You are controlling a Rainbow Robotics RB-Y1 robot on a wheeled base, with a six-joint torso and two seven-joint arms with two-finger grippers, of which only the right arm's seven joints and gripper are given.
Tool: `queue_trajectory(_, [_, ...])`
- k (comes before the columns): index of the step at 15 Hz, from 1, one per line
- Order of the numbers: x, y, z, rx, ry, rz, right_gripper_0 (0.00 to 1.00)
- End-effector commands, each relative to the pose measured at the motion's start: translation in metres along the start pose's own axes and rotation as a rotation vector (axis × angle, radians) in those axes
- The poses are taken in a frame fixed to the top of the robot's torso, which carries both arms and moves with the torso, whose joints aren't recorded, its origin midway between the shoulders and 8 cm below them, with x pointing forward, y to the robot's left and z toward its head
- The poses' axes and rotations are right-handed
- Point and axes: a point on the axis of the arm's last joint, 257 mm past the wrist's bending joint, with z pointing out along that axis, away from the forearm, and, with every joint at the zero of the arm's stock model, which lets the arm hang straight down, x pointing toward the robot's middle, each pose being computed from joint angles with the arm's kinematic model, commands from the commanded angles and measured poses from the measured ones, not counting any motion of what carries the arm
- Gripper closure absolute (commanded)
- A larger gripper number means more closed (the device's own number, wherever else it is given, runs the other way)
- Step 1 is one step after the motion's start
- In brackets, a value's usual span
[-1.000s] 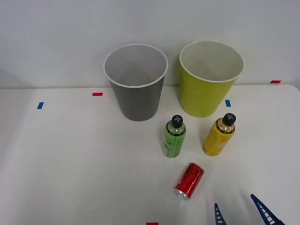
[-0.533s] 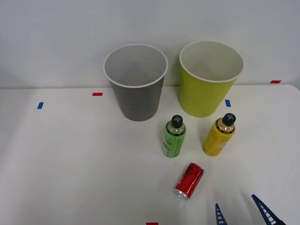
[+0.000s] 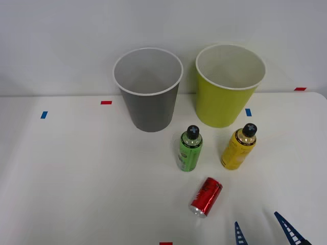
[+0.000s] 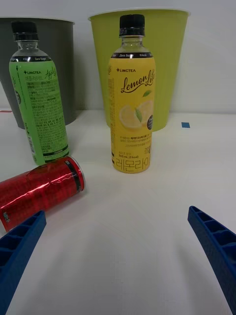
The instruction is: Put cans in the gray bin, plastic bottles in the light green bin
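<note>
Gripper [image 3: 261, 228] open near red can [image 3: 206, 196], lying on table [image 3: 76, 173].

The short red metal can [image 4: 39, 189] shines with a crinkled foil gloss. The yellow plastic bottle [image 4: 132, 106] and green plastic bottle [image 4: 40, 106] look glossy; the white table [image 3: 76, 168] is matt.

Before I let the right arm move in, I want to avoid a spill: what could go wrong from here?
The red can lies on its side and might roll when nudged. The open end effector sits near it, and the upright green bottle and yellow bottle stand just beyond, so a wide reach could topple either.
</note>
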Motion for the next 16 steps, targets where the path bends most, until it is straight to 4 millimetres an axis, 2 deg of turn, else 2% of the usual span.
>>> queue_trajectory(1, [0.0000,0.0000,0.0000,0.000,0.000,0.000,0.00])
queue_trajectory(16, [0.0000,0.0000,0.0000,0.000,0.000,0.000,0.00])
